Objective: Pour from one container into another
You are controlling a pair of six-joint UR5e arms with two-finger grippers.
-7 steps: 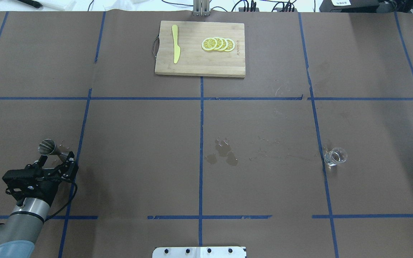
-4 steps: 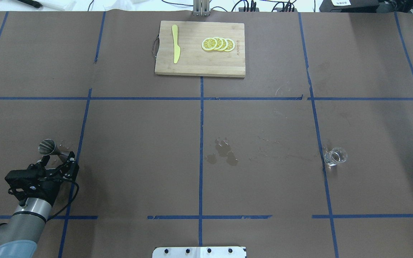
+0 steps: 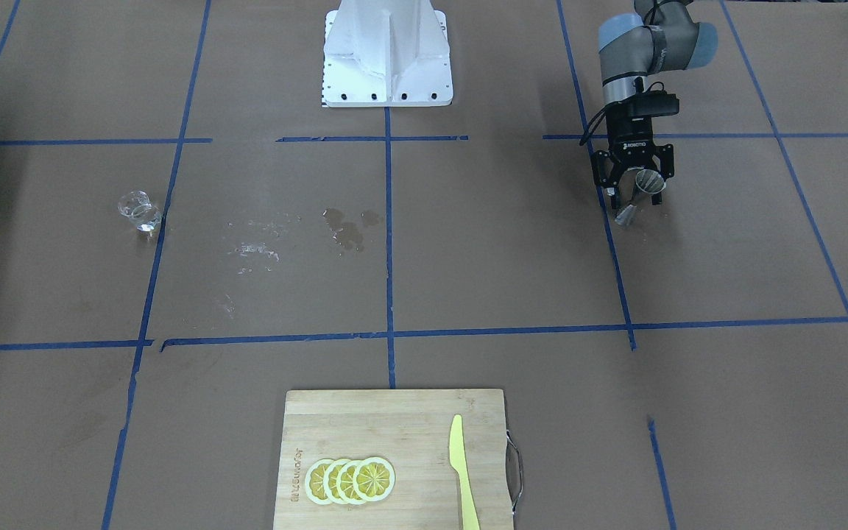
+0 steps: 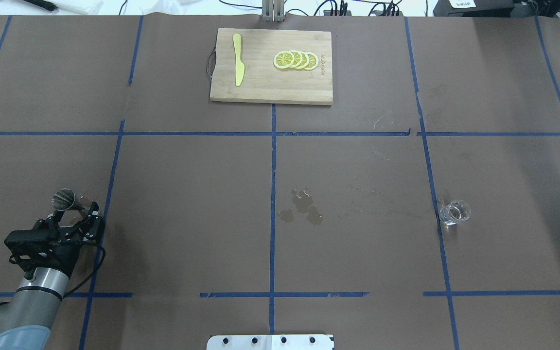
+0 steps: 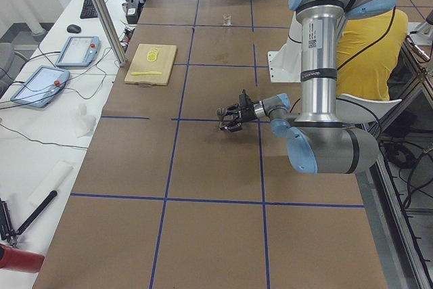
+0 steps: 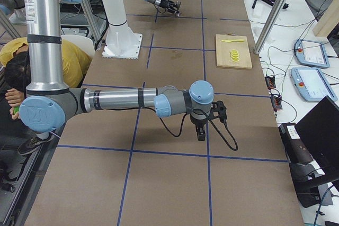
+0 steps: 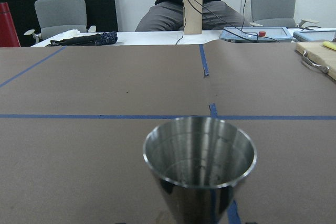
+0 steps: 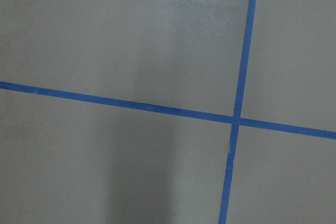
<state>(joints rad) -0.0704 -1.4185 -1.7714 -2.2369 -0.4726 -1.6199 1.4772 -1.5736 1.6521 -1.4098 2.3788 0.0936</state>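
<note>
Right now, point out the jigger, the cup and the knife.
Jigger (image 7: 199, 177): left wrist view, front wall of its upper cone.
Cup (image 4: 454, 212): overhead view, its round open mouth.
Knife (image 4: 237, 59): overhead view, middle of its length.

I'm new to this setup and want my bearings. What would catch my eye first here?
The steel jigger stands on the table's near left, at the open left gripper, and fills the left wrist view. The clear glass cup sits alone far off on the right, with wet spots between them. A cutting board with lemon slices and a yellow knife lies at the far edge.
</note>
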